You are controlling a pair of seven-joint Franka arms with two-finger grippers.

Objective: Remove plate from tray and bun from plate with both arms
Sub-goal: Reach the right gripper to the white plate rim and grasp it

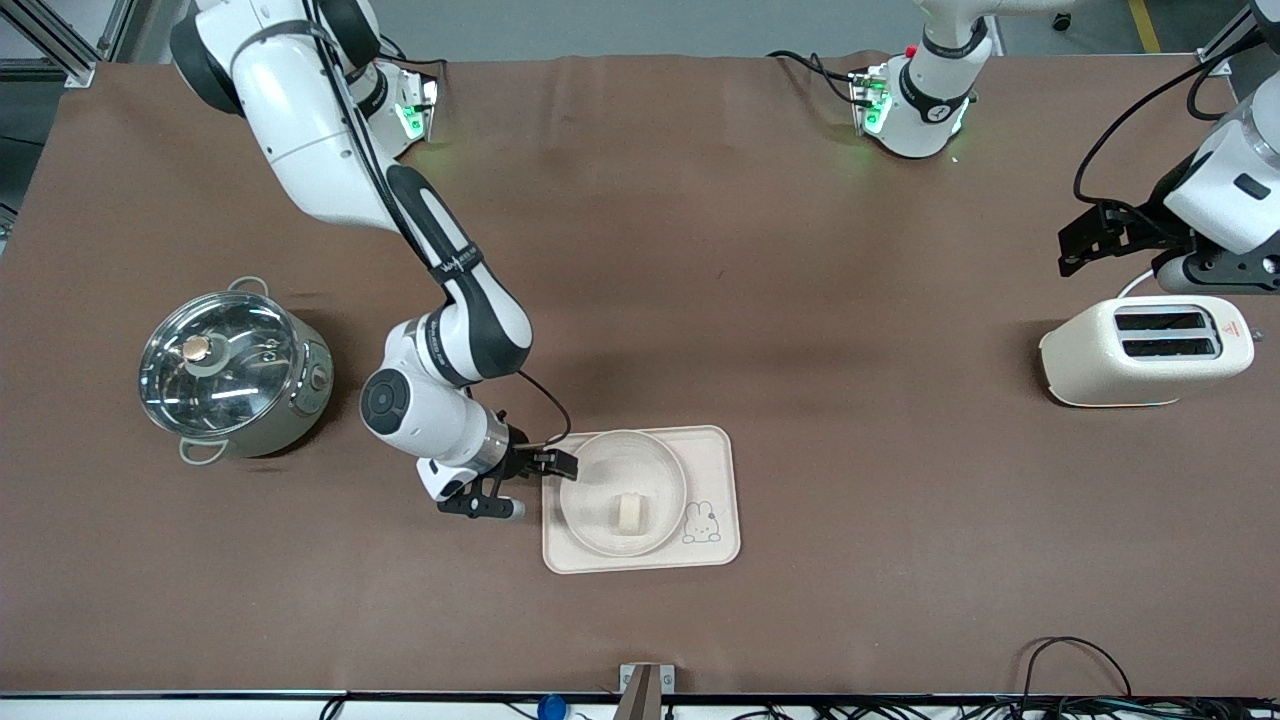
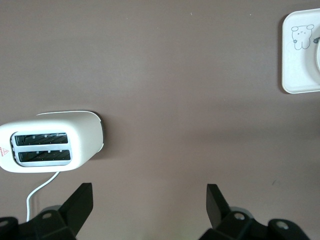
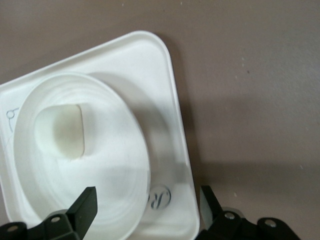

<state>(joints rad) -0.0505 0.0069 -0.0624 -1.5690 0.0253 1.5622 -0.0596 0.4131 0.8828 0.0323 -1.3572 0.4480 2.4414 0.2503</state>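
The right gripper [image 1: 520,488] is seen open and empty beside the tray [image 1: 720,470], on which the plate [image 1: 590,515] holding the bun [image 1: 629,513] is set. The left gripper [image 1: 1075,245], open and empty, is kept waiting over the toaster [image 1: 1090,365]. A lidded pot [image 1: 232,373] is stood on the brown table [image 1: 700,250] toward the right arm's end.

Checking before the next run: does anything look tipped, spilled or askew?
Nothing stands out. The bun lies in the plate, the plate sits flat on the tray, and the pot and toaster stand upright.
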